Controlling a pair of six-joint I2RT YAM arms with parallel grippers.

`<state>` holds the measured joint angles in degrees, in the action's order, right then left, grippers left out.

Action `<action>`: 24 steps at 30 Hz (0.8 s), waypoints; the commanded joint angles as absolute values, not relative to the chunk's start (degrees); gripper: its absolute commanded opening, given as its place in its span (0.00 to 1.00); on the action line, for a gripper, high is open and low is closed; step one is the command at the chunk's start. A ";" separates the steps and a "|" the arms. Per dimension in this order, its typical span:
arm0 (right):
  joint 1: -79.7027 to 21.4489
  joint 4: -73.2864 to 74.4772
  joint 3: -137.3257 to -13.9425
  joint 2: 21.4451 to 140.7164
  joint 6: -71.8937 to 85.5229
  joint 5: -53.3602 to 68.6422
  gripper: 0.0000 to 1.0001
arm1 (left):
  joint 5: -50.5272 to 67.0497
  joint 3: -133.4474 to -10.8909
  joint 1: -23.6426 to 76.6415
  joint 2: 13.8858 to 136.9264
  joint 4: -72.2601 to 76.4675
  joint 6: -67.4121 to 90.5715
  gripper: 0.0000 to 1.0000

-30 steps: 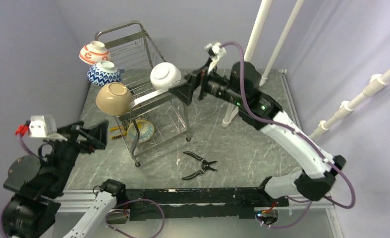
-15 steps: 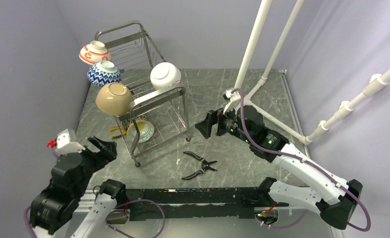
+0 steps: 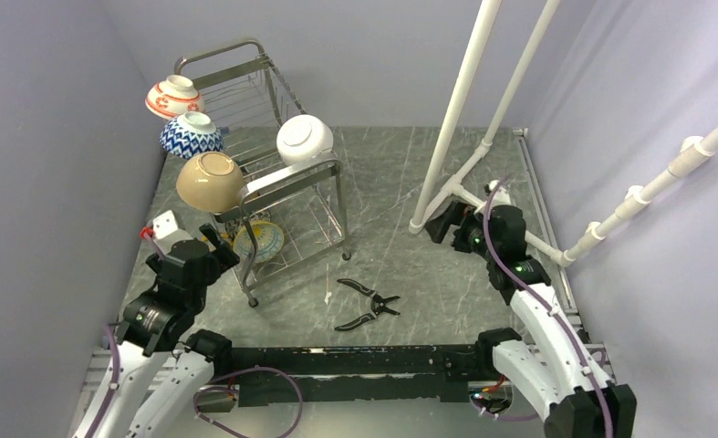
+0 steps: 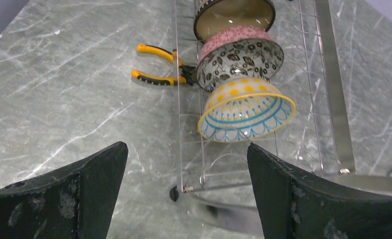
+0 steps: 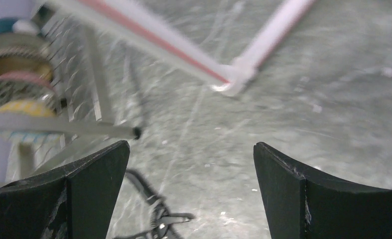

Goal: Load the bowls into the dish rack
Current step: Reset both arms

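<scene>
Emptiness marks both tools: the left gripper (image 4: 186,149) is spread wide with nothing held, facing the lower tier of the dish rack (image 3: 286,180), and the right gripper (image 5: 191,147) is equally wide and bare near the white pipes (image 3: 455,109). Every bowl in view sits in the rack: red-patterned bowl (image 3: 173,96), zigzag bowl (image 3: 191,135), tan bowl (image 3: 209,181) and white bowl (image 3: 305,140) on top, teal-and-yellow bowl (image 4: 246,109) and flowered bowl (image 4: 241,57) below. No bowl shows on the table (image 3: 428,274), so loading looks complete. Any retreat should steer clear of the rack legs, the yellow pliers (image 4: 159,64) and the black pliers (image 3: 366,304).
</scene>
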<state>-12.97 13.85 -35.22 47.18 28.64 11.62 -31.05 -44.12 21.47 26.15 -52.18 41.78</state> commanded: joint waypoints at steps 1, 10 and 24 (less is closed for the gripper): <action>-1.89 8.78 -29.79 44.87 30.33 13.81 0.99 | -38.80 -40.88 21.54 27.82 -39.49 40.85 0.95; 6.87 1.81 -22.40 44.44 29.23 2.50 0.99 | -33.52 -35.39 13.57 32.07 -30.14 40.10 0.95; 6.91 -10.15 -13.01 40.95 35.03 -19.57 1.00 | -8.43 -28.23 -17.74 45.79 -11.88 42.06 0.95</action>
<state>6.72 -1.67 -14.90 41.54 31.29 -8.91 -15.00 -30.35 -13.80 42.76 -21.74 40.80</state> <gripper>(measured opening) 0.994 0.948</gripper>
